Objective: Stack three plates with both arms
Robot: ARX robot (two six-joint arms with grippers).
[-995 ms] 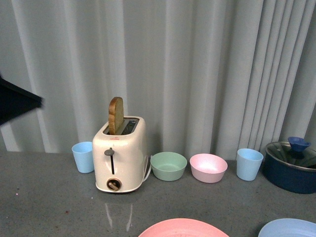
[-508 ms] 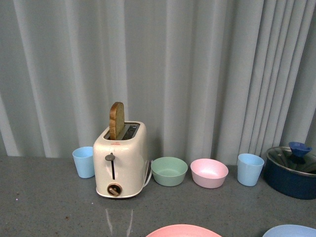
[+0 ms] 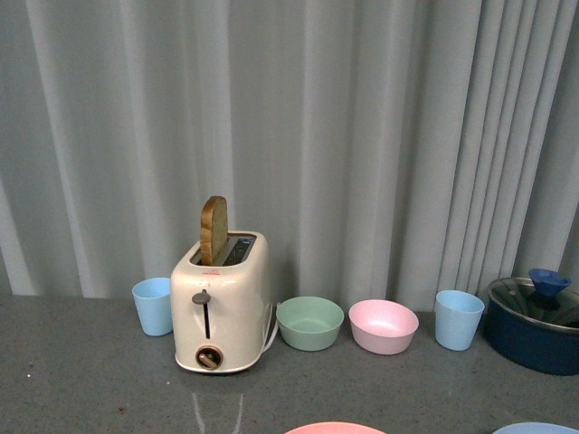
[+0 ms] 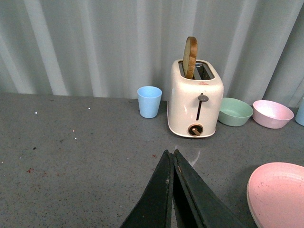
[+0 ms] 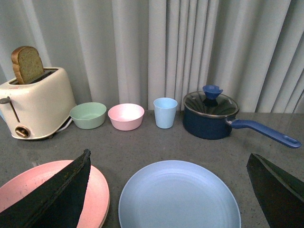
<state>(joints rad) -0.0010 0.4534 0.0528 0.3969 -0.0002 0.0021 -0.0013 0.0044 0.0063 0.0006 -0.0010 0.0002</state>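
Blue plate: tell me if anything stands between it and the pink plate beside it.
Nothing visible. The blue plate and pink plate lie side by side on the counter, only bare surface between them; green bowl, pink bowl, cup and pot stand farther back.

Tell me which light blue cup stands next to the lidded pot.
The cup at the right, between the pink bowl and the dark blue pot; the other cup stands left of the toaster.

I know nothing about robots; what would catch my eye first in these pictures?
A cream toaster with a slice of bread poking up stands at the back of the grey counter, against the curtain. Nearer the robot, a pink plate and a light blue plate lie side by side.
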